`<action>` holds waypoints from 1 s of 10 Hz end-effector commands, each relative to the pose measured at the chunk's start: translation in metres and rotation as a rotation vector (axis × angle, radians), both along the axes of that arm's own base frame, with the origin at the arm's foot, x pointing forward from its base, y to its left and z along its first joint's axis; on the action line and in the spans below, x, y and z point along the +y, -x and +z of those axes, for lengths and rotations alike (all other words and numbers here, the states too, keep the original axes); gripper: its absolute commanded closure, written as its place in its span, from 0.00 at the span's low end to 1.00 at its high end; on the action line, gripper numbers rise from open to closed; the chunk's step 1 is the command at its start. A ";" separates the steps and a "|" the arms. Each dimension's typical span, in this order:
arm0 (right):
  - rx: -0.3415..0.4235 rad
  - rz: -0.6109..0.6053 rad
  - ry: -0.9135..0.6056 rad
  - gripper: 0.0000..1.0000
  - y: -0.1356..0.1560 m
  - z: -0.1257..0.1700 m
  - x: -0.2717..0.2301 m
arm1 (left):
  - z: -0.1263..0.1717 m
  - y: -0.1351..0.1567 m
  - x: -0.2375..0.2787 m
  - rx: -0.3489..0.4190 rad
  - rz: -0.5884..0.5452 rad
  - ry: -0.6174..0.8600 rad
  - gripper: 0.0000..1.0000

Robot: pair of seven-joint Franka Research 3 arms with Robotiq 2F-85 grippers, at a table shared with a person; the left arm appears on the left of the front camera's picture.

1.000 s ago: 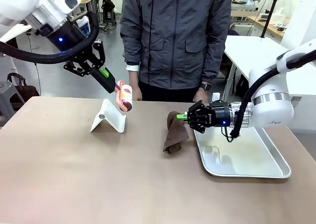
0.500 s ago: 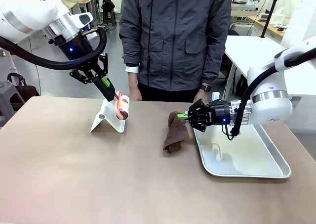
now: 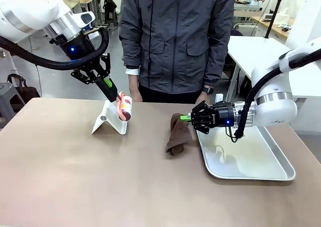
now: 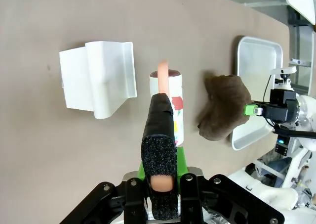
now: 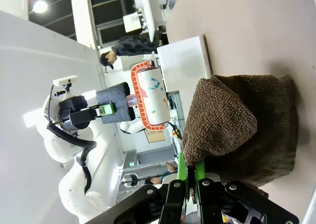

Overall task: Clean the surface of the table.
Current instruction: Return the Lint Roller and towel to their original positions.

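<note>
The lint roller's (image 4: 168,110) handle is mostly hidden under black foam between the left end effector's (image 3: 111,89) fingers, which are clamped on it, the roller held above the brown counter (image 3: 75,177) beside a white stand (image 3: 111,118). The right end effector (image 3: 186,118) pinches the top edge of a brown towel (image 3: 178,134) slumped on the counter just beside a silver tray (image 3: 251,159). A person (image 3: 178,41) stands at the far edge.

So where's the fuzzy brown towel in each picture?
Front view: the crumpled brown terry cloth lies mid-table, just left of the shiny silver metal tray.
Left wrist view: the cloth sits right of centre, beside the tray.
Right wrist view: the cloth is at lower right, pinched in the right tool.
Shared landmark: the white folded plastic stand.
</note>
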State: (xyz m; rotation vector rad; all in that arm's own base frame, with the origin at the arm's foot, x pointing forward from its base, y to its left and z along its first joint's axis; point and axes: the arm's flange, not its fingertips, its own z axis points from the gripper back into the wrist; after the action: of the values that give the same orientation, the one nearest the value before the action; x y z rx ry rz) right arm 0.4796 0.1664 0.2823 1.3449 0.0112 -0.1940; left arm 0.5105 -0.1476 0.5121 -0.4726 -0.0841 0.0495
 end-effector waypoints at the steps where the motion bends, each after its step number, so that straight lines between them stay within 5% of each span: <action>1: 0.000 0.000 0.000 0.94 0.000 0.000 0.000 | 0.000 0.000 0.000 0.001 0.000 0.000 0.77; 3: 0.032 0.038 0.098 0.94 -0.015 -0.004 0.019 | -0.013 -0.007 -0.009 -0.034 0.102 -0.013 0.77; 10: 0.043 0.066 0.166 0.94 -0.024 -0.003 0.031 | -0.047 -0.042 -0.014 -0.015 0.111 -0.130 0.77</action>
State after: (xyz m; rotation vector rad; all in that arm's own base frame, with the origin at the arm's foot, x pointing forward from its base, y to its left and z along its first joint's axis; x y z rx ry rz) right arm 0.4972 0.1935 0.2788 1.1814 0.0333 -0.1524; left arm 0.5435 -0.1595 0.4623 -0.3611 -0.1153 0.1284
